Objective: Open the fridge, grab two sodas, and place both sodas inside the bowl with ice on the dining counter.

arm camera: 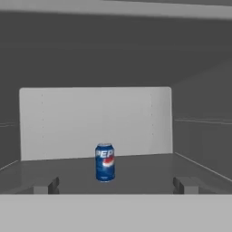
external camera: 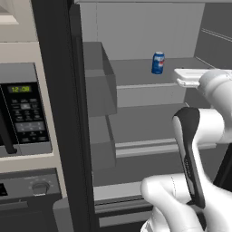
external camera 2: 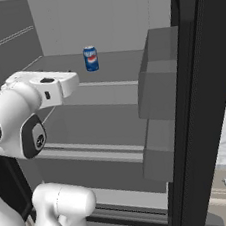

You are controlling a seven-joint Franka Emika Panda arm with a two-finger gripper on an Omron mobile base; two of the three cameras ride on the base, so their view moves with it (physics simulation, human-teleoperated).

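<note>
Nearest the cameras, the robot's white arm (external camera: 199, 136) rises from the base and bends forward into the open fridge (external camera 2: 97, 16). Its white hand (external camera 2: 51, 85) reaches level toward the upper shelf (external camera: 149, 72), pointing at the back wall. In the hand view the two dark fingers (arm camera: 45, 186) stand spread wide apart at the bottom of the frame, one at each side, with nothing between them.

Beyond the fingers, a single soda can (arm camera: 104, 162) stands upright on the upper shelf, blue with a white and red logo. It sits roughly midway between the two fingertips as seen from the hand, well ahead of them and apart from the hand, closer to the shelf's front edge than to the pale rear panel (arm camera: 95, 122) of the fridge.

To the left, the open black fridge door (external camera: 59, 113) shows grey door bins (external camera: 97, 77). Past it on the left sits a microwave (external camera: 22, 108) with a lit green clock.
</note>
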